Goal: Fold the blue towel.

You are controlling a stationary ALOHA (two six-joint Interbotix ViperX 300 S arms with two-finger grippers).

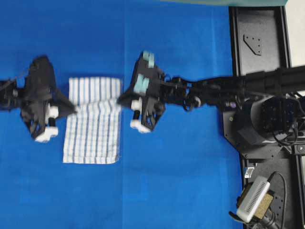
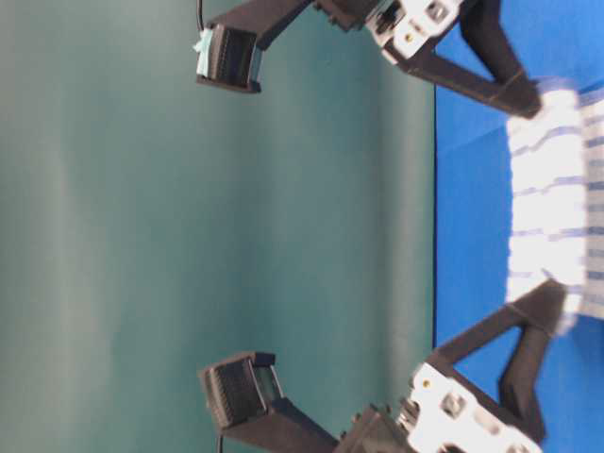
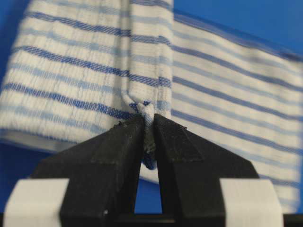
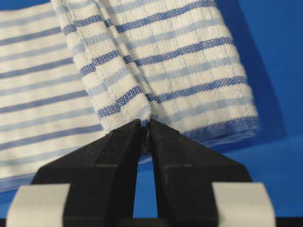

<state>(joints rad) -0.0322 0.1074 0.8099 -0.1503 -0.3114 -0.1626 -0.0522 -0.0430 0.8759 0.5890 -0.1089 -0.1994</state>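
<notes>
1. the blue towel (image 1: 93, 121), white terry cloth crossed by thin dark-blue and light-blue stripes, lies partly folded on the blue-covered counter (image 1: 181, 181), left of centre in the overhead view, one layer doubled over another.
2. the left tool (image 1: 71, 109) is clenched on the towel's left edge; the left wrist view shows its black fingers (image 3: 113, 151) pinching a small bunched fold of striped cloth between their tips.
3. the right tool (image 1: 121, 101) is likewise clenched on the towel's right edge, and the right wrist view shows its fingers (image 4: 180, 156) pressed together on a lifted pleat of the fabric.
4. from table level the two tools meet the cloth at opposite sides, the towel stretched between them and blurred in that view.
5. patches of pale teal tape (image 1: 143, 76) sit on the upper side of the right wrist assembly; white blocks flank the fingers of both tools.
6. to the right of the counter stands a black metal frame (image 1: 259, 38) carrying the right arm's base (image 1: 267, 119).
7. a small white and tan box with a ribbed face (image 1: 252, 195) rests near the frame's lower end, a cable running from it.
8. no brand name, label or legible writing can be made out on the towel, the arms or the box.
</notes>
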